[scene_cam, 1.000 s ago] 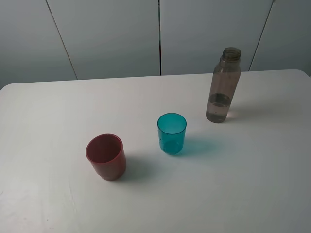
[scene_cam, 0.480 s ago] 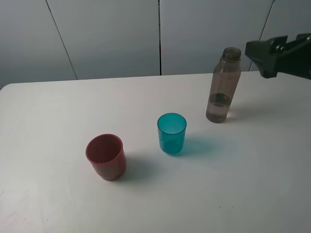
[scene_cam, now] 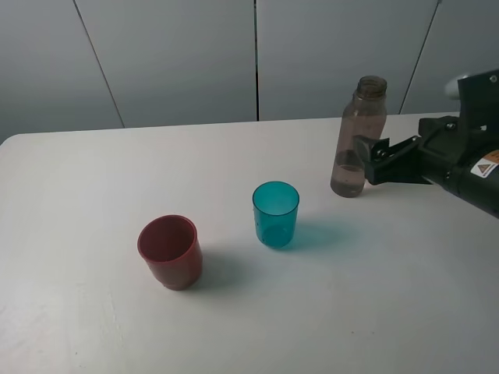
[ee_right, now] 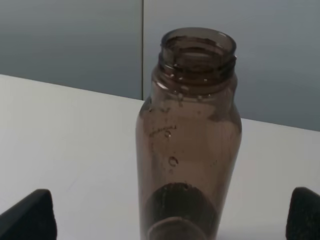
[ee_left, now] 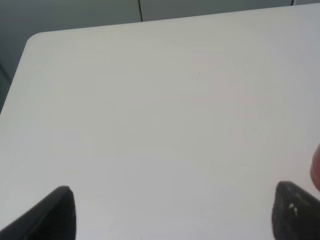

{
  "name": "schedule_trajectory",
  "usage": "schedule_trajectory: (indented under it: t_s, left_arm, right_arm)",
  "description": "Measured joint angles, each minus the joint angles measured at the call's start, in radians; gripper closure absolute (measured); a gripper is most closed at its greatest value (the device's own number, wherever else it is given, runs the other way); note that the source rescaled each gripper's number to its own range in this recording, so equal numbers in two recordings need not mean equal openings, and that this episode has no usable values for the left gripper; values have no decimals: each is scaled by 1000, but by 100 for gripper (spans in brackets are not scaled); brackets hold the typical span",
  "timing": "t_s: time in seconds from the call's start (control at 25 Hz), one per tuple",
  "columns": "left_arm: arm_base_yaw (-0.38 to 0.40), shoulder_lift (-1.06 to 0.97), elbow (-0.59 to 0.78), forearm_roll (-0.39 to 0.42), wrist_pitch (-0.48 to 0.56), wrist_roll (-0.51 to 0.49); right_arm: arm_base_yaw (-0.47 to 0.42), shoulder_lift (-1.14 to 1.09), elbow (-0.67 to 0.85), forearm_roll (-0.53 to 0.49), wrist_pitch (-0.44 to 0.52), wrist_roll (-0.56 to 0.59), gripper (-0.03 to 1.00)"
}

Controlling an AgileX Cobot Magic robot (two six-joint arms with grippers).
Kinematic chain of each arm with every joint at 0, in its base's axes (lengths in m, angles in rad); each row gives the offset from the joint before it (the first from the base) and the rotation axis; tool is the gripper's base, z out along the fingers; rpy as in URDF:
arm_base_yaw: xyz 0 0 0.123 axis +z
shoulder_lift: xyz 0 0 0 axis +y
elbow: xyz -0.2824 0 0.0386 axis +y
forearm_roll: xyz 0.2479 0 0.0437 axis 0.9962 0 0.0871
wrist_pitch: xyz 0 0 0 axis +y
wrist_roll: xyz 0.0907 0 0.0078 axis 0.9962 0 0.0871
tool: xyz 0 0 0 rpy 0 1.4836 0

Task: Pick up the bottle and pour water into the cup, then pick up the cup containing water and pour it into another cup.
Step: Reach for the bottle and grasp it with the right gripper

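Starting at the left, the left gripper (ee_left: pixel 175 215) shows only in its own wrist camera. Its two dark fingertips stand wide apart above the bare white table (scene_cam: pixel 93 171), holding nothing, and a sliver of red peeks in at the edge of that view.

On the table in the high view, the red cup (scene_cam: pixel 170 251) stands upright nearest the camera, mouth up, alone and untouched. To its right and a little further back is the teal cup (scene_cam: pixel 275 213), also upright, apart from the red one. It casts a bluish shadow to its right, and whether it holds any water cannot be told.

Further right and further back, near the table's far edge, stands the bottle (scene_cam: pixel 359 136). It is upright with no cap, and a little water sits in its lower part.

The right gripper (scene_cam: pixel 368 162) reaches in from the right edge at the height of the bottle's lower half. Its jaws are spread wide. In its wrist view the bottle stands in the middle between the two fingertips, with clear table showing on either side, so neither finger grips it.
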Motion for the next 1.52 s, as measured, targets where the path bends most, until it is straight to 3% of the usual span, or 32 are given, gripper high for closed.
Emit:
schedule_trajectory:
  t_s: [0.32, 0.4, 1.52]
  left_arm:
    - [0, 0, 0, 0, 0, 2]
    - [0, 0, 0, 0, 0, 2]
    - [0, 0, 0, 0, 0, 2]
  right_arm:
    - [0, 283, 4, -3, -387, 86, -3]
    - [0, 346, 4, 3, -425, 93, -3]
    - [-2, 661, -333, 36, -448, 131, -3]
